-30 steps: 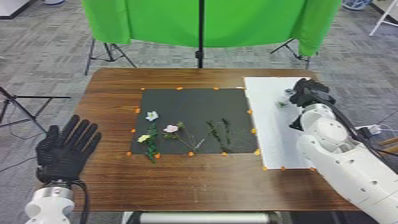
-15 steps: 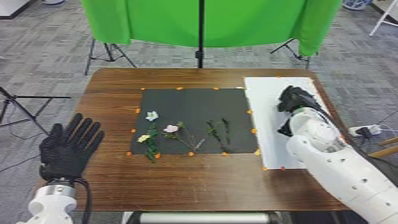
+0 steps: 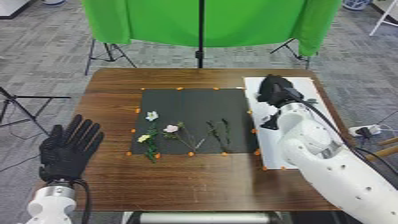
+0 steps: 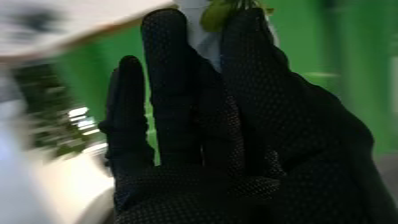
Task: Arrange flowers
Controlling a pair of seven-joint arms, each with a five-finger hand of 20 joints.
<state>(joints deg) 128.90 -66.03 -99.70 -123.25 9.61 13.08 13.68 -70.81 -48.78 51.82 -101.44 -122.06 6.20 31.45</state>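
My right hand (image 3: 277,90) is over the far part of the white sheet (image 3: 274,161), near the black mat's (image 3: 191,102) right edge. In the right wrist view, the thumb and fingers of my right hand (image 4: 253,95) pinch a flower (image 4: 216,16) with green leaves and something pale; its bloom is hidden. On the mat lie a white flower (image 3: 152,116), a yellow flower (image 3: 144,138) and a pink flower (image 3: 171,128), with two green sprigs (image 3: 226,134) to their right. My left hand (image 3: 67,157) hovers open, fingers straight, at the table's left edge.
Orange markers (image 3: 190,154) line the mat and the sheet on the brown table (image 3: 200,185). A small greyish item (image 3: 311,101) sits on the sheet, right of my right hand. Behind the table hangs a green cloth (image 3: 164,25) on stands.
My right hand has swung left across the white sheet, from its right edge toward the black mat. The left hand shifted slightly at first; the flowers on the mat have not moved.
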